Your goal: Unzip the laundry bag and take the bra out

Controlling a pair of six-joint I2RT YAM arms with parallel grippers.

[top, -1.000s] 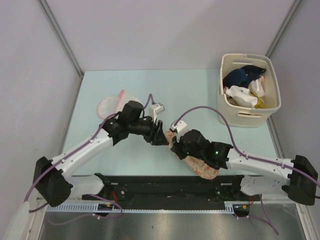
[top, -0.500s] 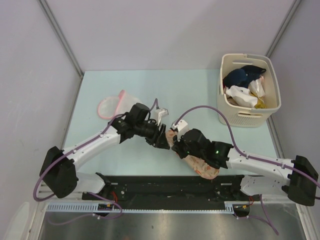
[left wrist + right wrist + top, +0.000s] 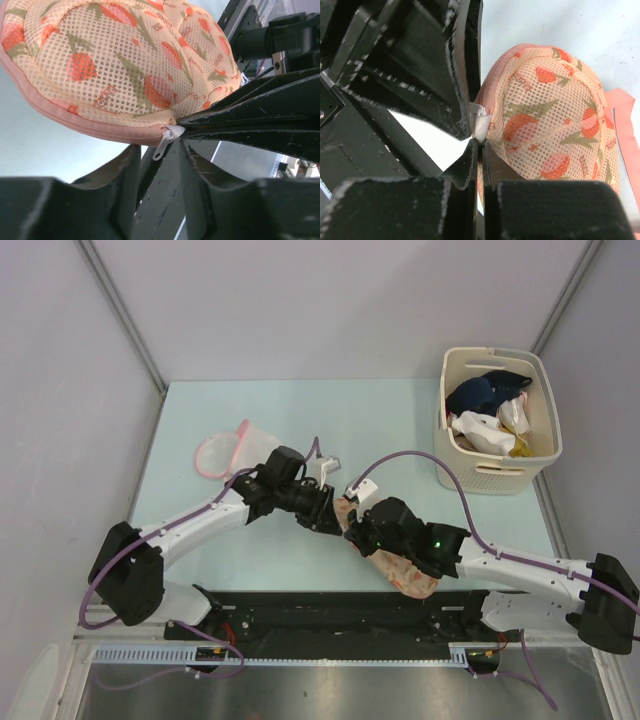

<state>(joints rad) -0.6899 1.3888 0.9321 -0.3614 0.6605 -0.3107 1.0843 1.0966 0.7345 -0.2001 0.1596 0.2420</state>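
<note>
Laundry bag (image 3: 547, 112) pinched by right claw (image 3: 480, 144); basket (image 3: 492, 476) well apart

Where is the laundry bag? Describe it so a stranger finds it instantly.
On the pale-green table, look near the front edge, centre: the laundry bag lies there, its end pinched by the right gripper. It is a puffy peach mesh pouch with strawberry print, unlike the flat white pink-rimmed cloth at left.

Mint tbl (image 3: 380, 420) w/ grey walls (image 3: 330, 310) (metal seams (image 3: 120, 312)).
</note>
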